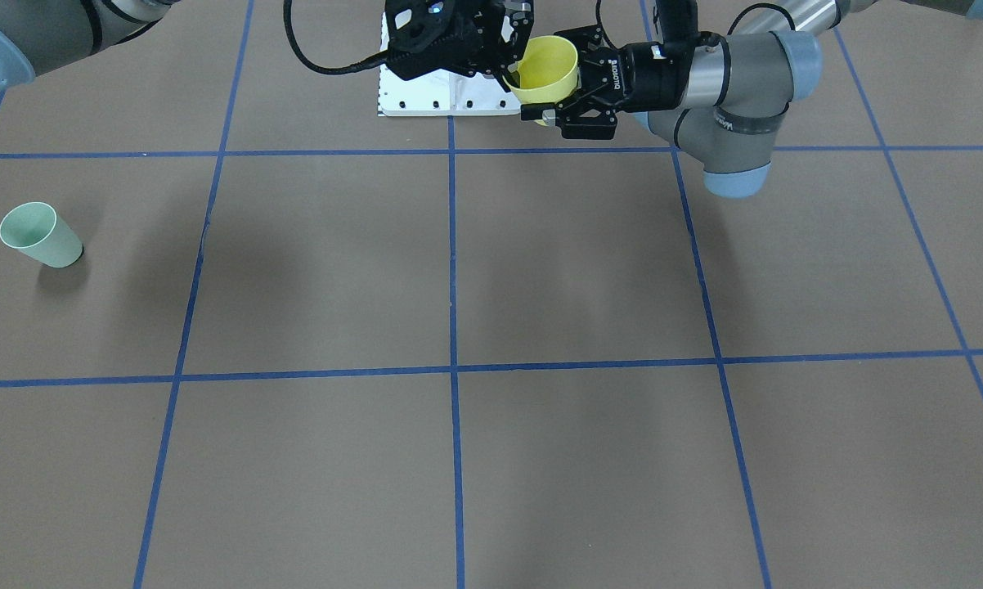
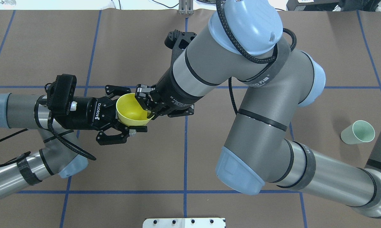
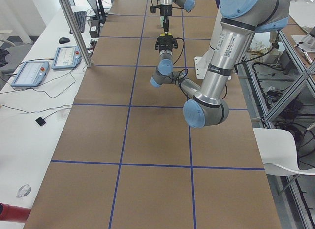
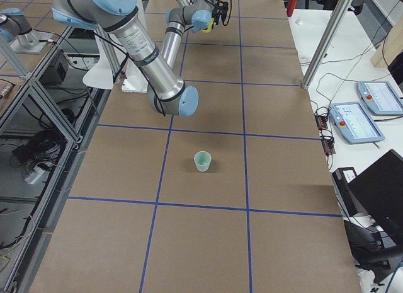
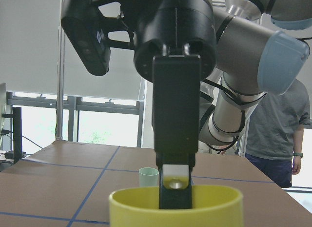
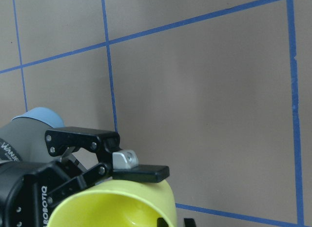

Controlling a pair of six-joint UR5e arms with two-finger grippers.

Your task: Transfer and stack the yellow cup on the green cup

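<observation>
The yellow cup [image 2: 130, 110] hangs in the air between both grippers, mouth up, near the table's middle. My left gripper [image 2: 135, 110] is shut on its sides, one finger on each side of the cup's body. My right gripper [image 2: 150, 111] pinches the rim's far wall, with one finger inside the cup [image 5: 175, 207]. The cup also shows in the front view [image 1: 550, 69] and the right wrist view [image 6: 117, 210]. The green cup [image 2: 358, 132] stands upright and alone on the table far on my right [image 1: 40, 235], small behind the yellow cup in the left wrist view [image 5: 148, 176].
A white mounting plate [image 1: 442, 94] lies at the table's edge by my base. Blue tape lines [image 2: 185, 142] grid the brown table. My right arm's elbow [image 2: 266, 104] spans the middle. A person [image 5: 275, 139] stands beyond the table's right end.
</observation>
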